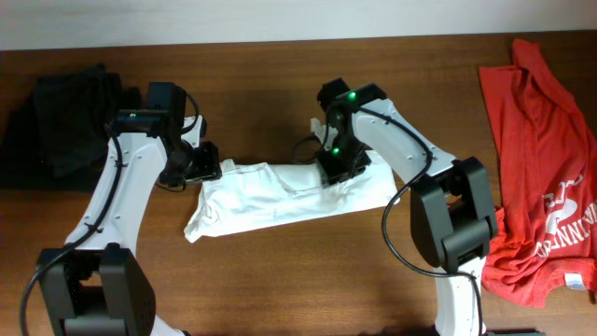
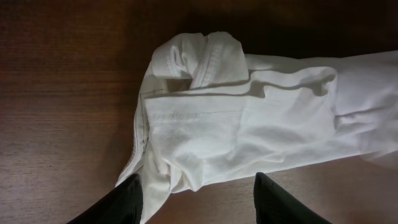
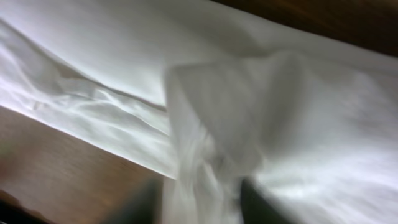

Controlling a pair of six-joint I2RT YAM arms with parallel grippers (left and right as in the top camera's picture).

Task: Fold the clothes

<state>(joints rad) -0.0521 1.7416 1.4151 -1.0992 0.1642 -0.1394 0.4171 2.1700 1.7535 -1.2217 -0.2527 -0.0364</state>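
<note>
1. The only writing is the white lettering on the red T-shirt. It runs along the shirt's right edge and is too creased to read in full.
2. The red T-shirt lies spread and rumpled at the right end of the table, right beside the right arm's elbow.
3. The white T-shirt lies mid-table, gathered into a long band running left to right.
4. A black garment sits heaped at the far left corner, behind the left arm.
5. The left gripper is at the band's left end. The wrist view shows its fingers spread wide and released, with the shirt's stitched hem and collar just ahead of them.
6. The right gripper moves just above the band's upper right part. Its wrist view is blurred, but a peak of white cloth rises between the dark fingers, as it opens to let go of the white T-shirt.
</note>
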